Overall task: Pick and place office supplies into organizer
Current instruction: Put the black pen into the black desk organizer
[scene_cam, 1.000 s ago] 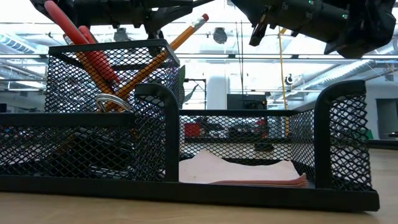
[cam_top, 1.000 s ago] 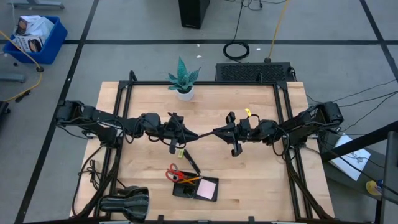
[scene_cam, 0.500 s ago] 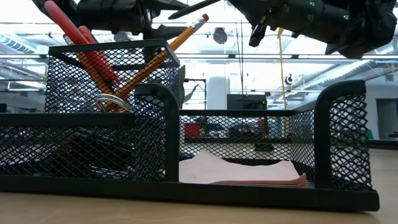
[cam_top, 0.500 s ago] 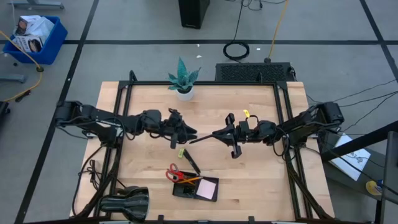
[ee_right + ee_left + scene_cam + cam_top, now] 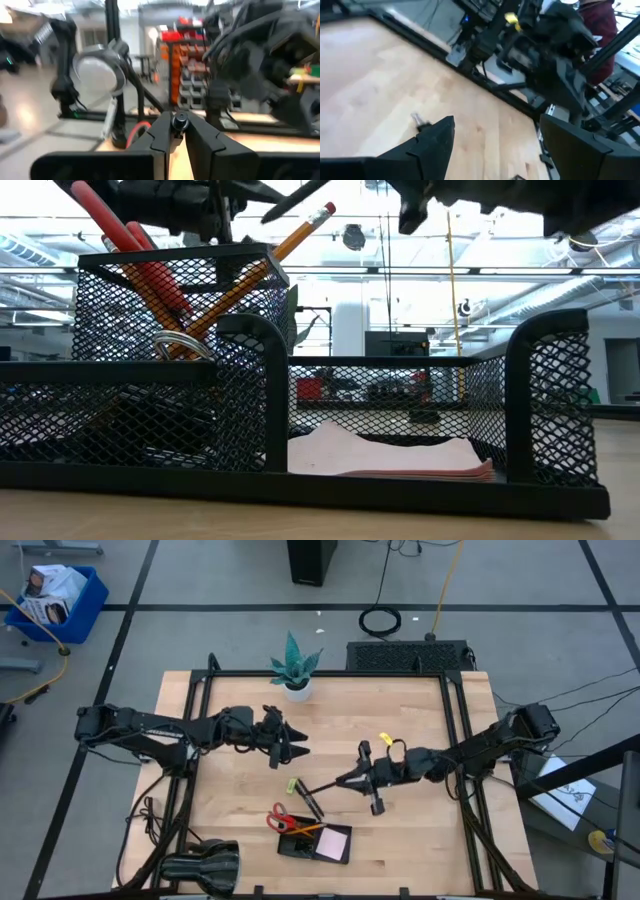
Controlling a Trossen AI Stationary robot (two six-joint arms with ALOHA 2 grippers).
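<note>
Now the black pen (image 5: 322, 786) is gripped by the right hand (image 5: 349, 780) alone, having been released by the left hand (image 5: 296, 749), spread wide and drawn back; the organizer (image 5: 315, 842) waits below.

**Layout around the right gripper**

The right gripper (image 5: 352, 780) sits right of the left gripper (image 5: 298, 748), a pen (image 5: 330, 783) running from it toward the left. Before it lies the organizer (image 5: 315, 843), scissors (image 5: 281, 818) and note pad (image 5: 332, 841) inside. Behind stands the plant (image 5: 295, 668).
</note>
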